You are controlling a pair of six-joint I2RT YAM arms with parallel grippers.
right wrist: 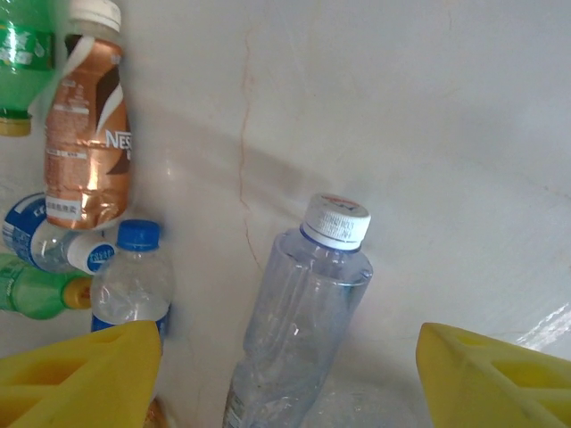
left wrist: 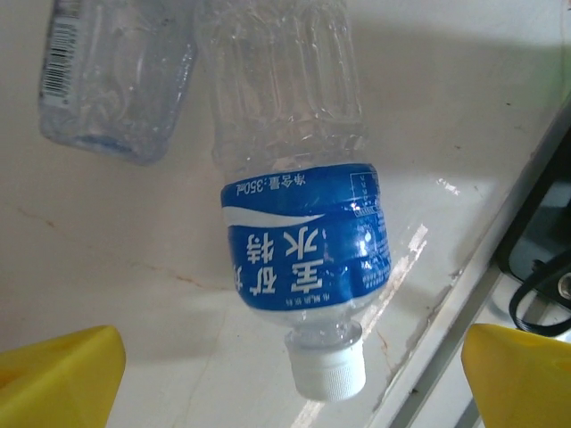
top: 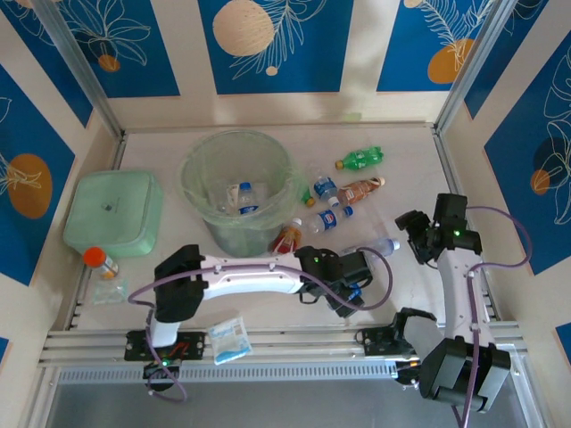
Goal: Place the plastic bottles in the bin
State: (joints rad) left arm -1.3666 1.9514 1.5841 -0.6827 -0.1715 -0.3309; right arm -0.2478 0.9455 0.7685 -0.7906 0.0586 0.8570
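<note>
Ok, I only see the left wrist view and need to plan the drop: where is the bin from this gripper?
Observer: The bin stands left of and beyond the left gripper.
Operator: Anything inside it?
Observer: Yes, a blue-labelled bottle lies inside.
Operator: Where is the right gripper?
Observer: The right gripper, open, hangs over a clear white-capped bottle, to the right of yours.

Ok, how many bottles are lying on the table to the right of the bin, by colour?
Green bottles: 2
Brown bottle: 1
Red-labelled bottle: 1
Clear bottles: 4
Total: 8
</note>
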